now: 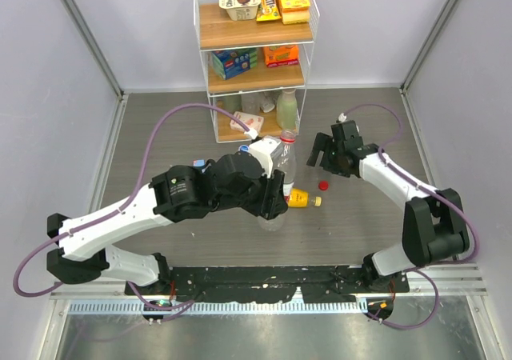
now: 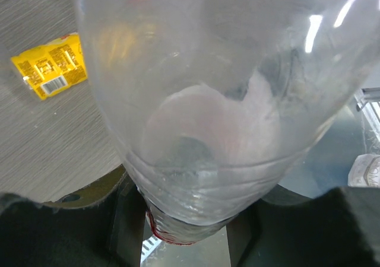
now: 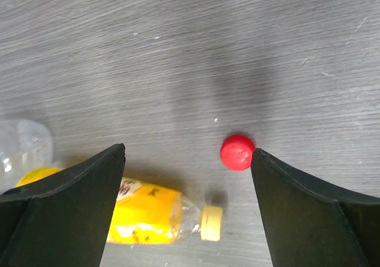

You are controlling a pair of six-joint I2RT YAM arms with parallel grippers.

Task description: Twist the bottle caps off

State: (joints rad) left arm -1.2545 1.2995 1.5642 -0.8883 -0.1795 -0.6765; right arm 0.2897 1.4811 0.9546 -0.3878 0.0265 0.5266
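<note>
Left gripper (image 2: 187, 228) closed on the red-label bottle (image 1: 288, 158); bottle upright at the middle of the worktop (image 1: 160, 144), a little toward the far edge; in the left wrist view the clear body fills the picture, black fingers (image 2: 122, 219) pressed against both sides low down, a strip of red label showing between them.

Right gripper (image 3: 188, 151) spread wide and holding nothing; worktop and the juice bottle's capped end seen between the two black fingers (image 3: 71, 196); from above it hangs right of centre, just beside the red-label bottle's upper part but apart from it.

Red cap (image 3: 237, 152) lies loose on the worktop, right of the red-label bottle and toward the right edge; in the right wrist view it sits just at the inner edge of one finger; touching or not, cannot tell.

Juice bottle (image 1: 298, 198) on its side near the centre, nearer than the red cap; yellow-orange body, pale yellow cap (image 3: 211, 222) on its neck and pointing toward the right edge.

Small clear bottle (image 1: 270, 218) on the far side of the left gripper, partly under the arm; label not readable, upright or tilted not clear.

Wire rack (image 1: 254, 56) stands at the middle of the far edge; boxes and packets on its upper shelves; a pale green bottle (image 1: 286, 104) on the lowest one.
</note>
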